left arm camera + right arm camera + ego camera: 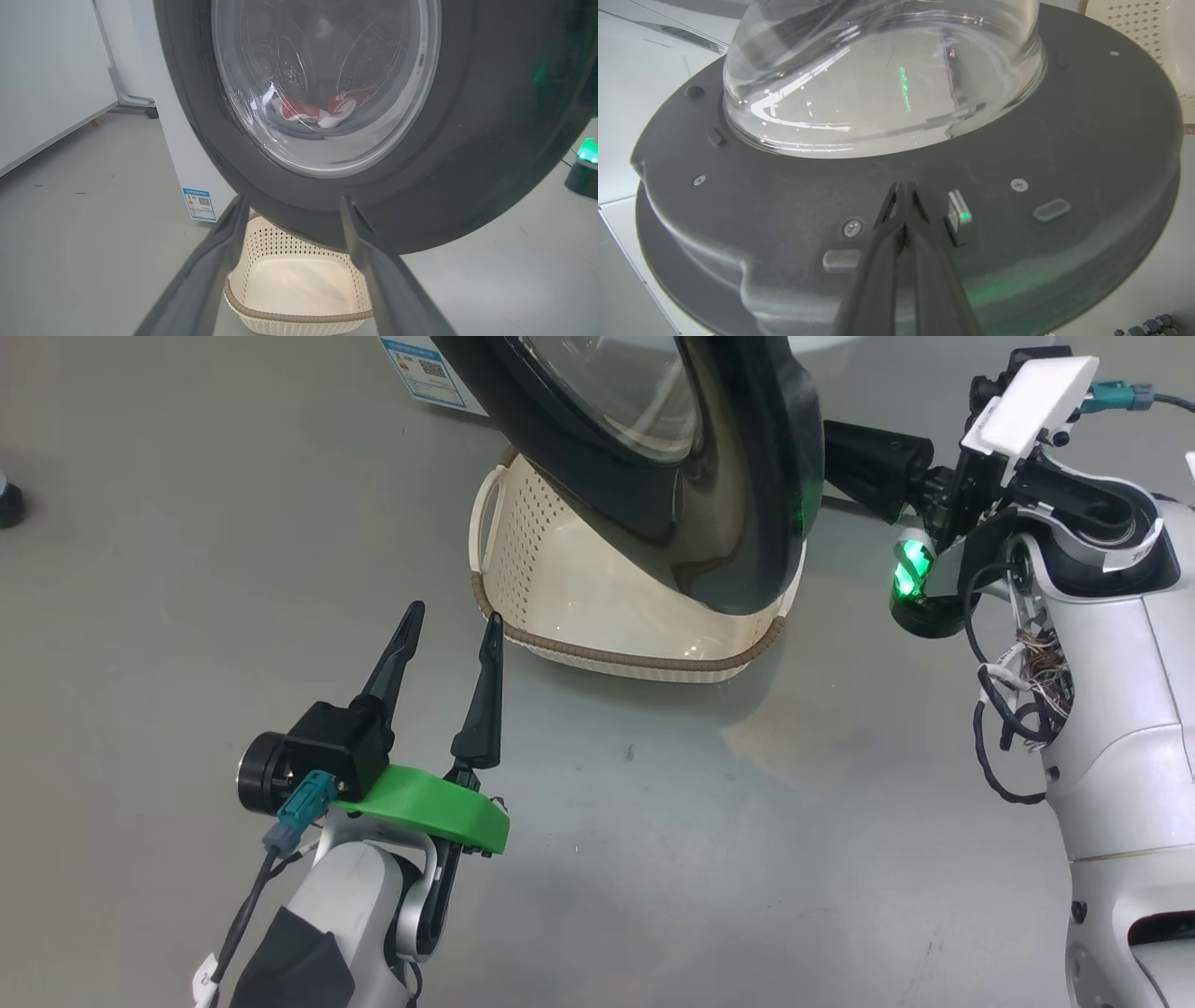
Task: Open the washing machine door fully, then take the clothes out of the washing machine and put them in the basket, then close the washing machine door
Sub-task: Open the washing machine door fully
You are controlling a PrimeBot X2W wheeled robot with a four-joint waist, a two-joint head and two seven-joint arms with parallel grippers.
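The right gripper (903,187), its two long dark fingers pressed together and pinching nothing, noses at the grey inner face of the large round black-rimmed washing machine door (1087,154), apparently touching it, just beside a small silver latch (959,218); on so smooth a surface the tips could skid off and let the door swing back; the door looks only part open, overhanging the small cream perforated basket (635,658) and screening the red and white clothes (303,112) in the big white washing machine (187,154); the left gripper (455,613), spread and empty, hovers near the basket rim, probably within the door's sweep.
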